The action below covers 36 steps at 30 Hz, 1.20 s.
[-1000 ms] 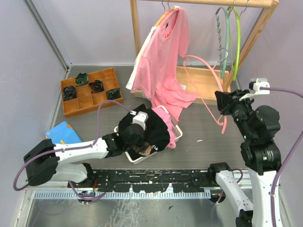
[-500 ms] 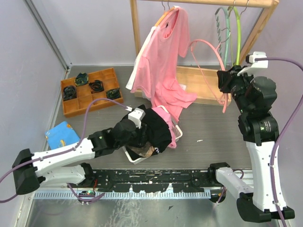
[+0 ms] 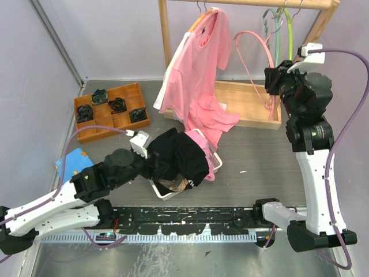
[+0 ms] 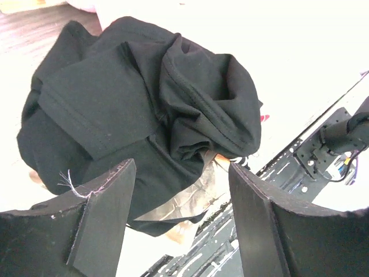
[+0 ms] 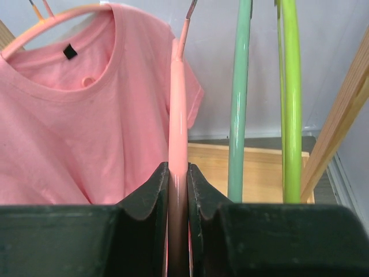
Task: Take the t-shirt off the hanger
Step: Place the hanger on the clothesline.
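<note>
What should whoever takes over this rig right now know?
Left tool: open, hovering over the black t-shirt, which lies bunched in the white basket.
Right tool: shut on the bare pink hanger, held up near the rack rail.
Done: the black t-shirt is off the hanger.
Left: probably hook the pink hanger back on the rail. A pink t-shirt hangs on another hanger.

The left arm point(image 3: 69, 196) and the right arm point(image 3: 314, 167) rise from a black perforated base rail point(image 3: 190, 216). Both have glossy white link shells, bulky matte black joints and a looping purple cable point(image 3: 347, 134). The left gripper point(image 4: 180, 173) has matte black wedge fingers point(image 4: 104, 219), and one finger has snagged a pinkish thread.
</note>
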Each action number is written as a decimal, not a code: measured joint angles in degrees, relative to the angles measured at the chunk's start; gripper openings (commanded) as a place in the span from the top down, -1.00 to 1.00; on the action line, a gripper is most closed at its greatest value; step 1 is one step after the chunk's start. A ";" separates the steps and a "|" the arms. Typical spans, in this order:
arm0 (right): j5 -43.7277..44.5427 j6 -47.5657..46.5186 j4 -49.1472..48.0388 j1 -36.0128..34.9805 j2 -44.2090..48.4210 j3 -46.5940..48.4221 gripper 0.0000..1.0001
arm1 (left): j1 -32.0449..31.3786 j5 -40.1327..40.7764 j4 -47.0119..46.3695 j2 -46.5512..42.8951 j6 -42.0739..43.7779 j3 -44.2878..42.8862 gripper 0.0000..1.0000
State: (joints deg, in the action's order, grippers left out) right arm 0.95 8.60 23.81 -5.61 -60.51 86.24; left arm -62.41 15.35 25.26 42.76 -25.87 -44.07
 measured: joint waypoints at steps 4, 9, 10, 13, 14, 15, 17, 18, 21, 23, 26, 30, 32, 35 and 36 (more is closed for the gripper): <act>0.07 -0.13 -0.57 0.00 -2.36 3.96 0.99 | 0.00 0.98 1.01 -4.52 0.35 -0.02 -0.43; 0.20 -0.79 -2.43 0.00 -4.44 7.06 0.99 | 0.00 1.75 1.29 -9.64 0.39 -0.02 -0.40; 0.33 -0.98 -2.91 0.00 -4.94 7.50 0.99 | 0.00 1.92 1.27 -10.64 0.37 -0.02 -0.40; 0.68 -1.46 -3.80 0.00 -6.69 8.50 0.99 | 0.00 2.14 1.25 -12.50 0.42 -0.02 -0.40; 0.85 -1.68 -4.13 0.00 -7.45 8.79 0.99 | 0.00 2.16 1.25 -12.96 0.44 0.00 -0.40; 1.01 -1.99 -4.48 0.00 -8.31 9.05 0.99 | 0.00 2.16 1.22 -13.35 0.48 0.04 -0.40; 1.36 -2.54 -5.11 0.00 -9.86 9.29 0.99 | 0.00 2.21 1.05 -14.49 0.57 0.37 -0.39; 1.53 -2.73 -5.44 0.00 -10.67 9.35 0.99 | 0.00 2.27 0.85 -14.99 0.59 0.50 -0.40; 2.05 -3.30 -6.32 0.00 -13.03 9.84 0.99 | 0.00 2.58 0.35 -16.09 0.57 0.72 -0.39; 2.27 -3.78 -7.13 0.00 -14.29 10.23 0.99 | 0.00 2.89 -0.07 -16.52 0.57 1.07 -0.39; 2.54 -4.11 -7.74 0.00 -15.39 10.67 0.99 | 0.00 3.32 -0.11 -16.50 0.57 1.31 -0.39; 2.91 -4.39 -7.89 0.00 -16.02 10.69 0.97 | 0.00 3.67 -0.31 -16.31 0.57 1.33 -0.39; 2.97 -4.42 -7.85 0.00 -16.26 10.69 0.77 | 0.00 3.72 -0.50 -16.15 0.57 1.33 -0.40; 3.08 -4.42 -7.39 0.00 -16.68 10.75 0.31 | 0.00 3.78 -0.66 -15.58 0.59 1.33 -0.40; 3.13 -4.37 -7.04 0.00 -16.79 10.88 0.15 | 0.00 3.78 -0.76 -15.34 0.59 1.31 -0.40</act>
State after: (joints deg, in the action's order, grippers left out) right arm 4.08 4.23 16.78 -5.61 -77.30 97.12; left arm -62.41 19.14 24.49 27.42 -25.28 -42.76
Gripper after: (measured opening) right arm 0.226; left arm 0.699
